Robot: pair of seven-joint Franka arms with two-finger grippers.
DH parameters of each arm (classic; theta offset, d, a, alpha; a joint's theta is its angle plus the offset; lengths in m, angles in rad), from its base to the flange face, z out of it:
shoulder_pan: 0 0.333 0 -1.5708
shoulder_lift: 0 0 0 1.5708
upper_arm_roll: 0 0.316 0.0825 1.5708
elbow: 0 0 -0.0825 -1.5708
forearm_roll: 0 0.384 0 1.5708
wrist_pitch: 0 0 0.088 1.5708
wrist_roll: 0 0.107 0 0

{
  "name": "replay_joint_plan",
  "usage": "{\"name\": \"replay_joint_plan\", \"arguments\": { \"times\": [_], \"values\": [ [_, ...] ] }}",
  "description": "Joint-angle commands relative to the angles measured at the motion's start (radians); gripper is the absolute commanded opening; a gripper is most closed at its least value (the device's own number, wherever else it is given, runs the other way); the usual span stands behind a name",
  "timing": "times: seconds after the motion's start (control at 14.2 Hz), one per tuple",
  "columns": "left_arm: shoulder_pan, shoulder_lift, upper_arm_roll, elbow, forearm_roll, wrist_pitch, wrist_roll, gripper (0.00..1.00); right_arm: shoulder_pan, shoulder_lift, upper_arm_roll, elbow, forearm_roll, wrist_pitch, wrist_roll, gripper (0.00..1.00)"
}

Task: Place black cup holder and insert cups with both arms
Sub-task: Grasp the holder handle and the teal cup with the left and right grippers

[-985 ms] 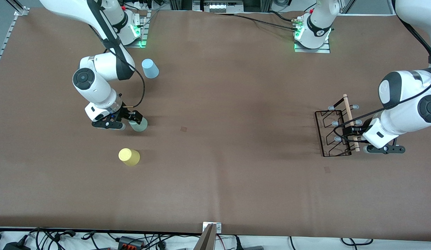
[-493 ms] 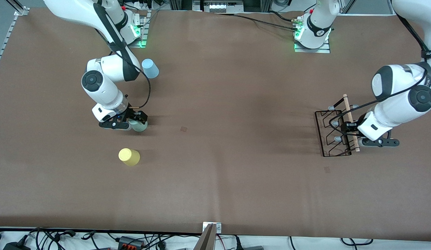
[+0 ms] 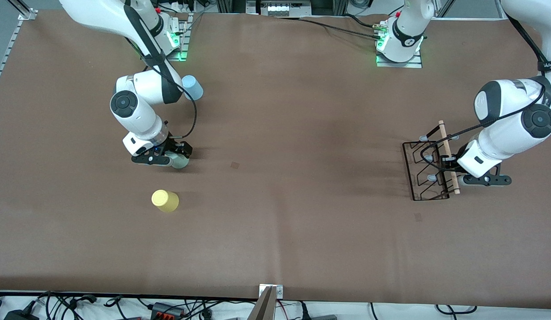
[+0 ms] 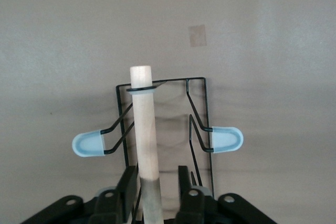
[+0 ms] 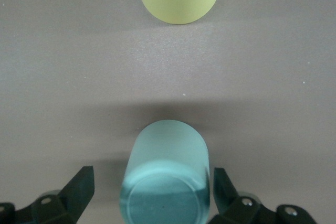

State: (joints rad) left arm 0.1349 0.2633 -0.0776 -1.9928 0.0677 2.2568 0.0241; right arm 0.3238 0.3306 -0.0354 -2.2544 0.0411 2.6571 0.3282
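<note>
The black cup holder (image 3: 428, 158) stands at the left arm's end of the table, with its wooden rod (image 3: 443, 138) on top. My left gripper (image 3: 449, 165) is low over it and closing, its fingers on either side of the rod (image 4: 142, 124), with a gap on one side (image 4: 156, 174). The mint green cup (image 3: 181, 163) stands at the right arm's end. My right gripper (image 3: 177, 156) is open around it, with a gap at each finger (image 5: 152, 174). The yellow cup (image 3: 165, 200) stands nearer the camera and the light blue cup (image 3: 193, 87) farther from it.
Two small tape marks lie on the brown table, one near the middle (image 3: 234, 165) and one nearer the camera than the holder (image 3: 418, 217). The arm bases (image 3: 400, 44) stand along the table's farther edge. Cables lie past the nearer edge.
My right gripper has moved in so that its fingers stand around the mint cup. My left gripper has slid along the wooden rod, away from the camera. The left has partly closed; the right has not.
</note>
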Motion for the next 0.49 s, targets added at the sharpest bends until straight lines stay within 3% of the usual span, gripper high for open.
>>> {"name": "replay_joint_plan", "arguments": {
  "times": [0.0,0.28,0.42],
  "values": [
    [0.008,-0.032,-0.007,-0.031,0.023,0.004,-0.004,0.32,0.009,-0.005,-0.012,-0.016,-0.004,0.021,0.015,1.0],
    [0.014,-0.029,-0.008,-0.031,0.023,0.004,-0.003,0.27,0.008,-0.002,-0.012,-0.021,-0.004,0.02,0.015,1.0],
    [0.014,-0.029,-0.007,-0.032,0.023,0.001,-0.004,0.21,0.008,-0.002,-0.012,-0.021,-0.004,0.017,0.014,0.69]
  ]
}}
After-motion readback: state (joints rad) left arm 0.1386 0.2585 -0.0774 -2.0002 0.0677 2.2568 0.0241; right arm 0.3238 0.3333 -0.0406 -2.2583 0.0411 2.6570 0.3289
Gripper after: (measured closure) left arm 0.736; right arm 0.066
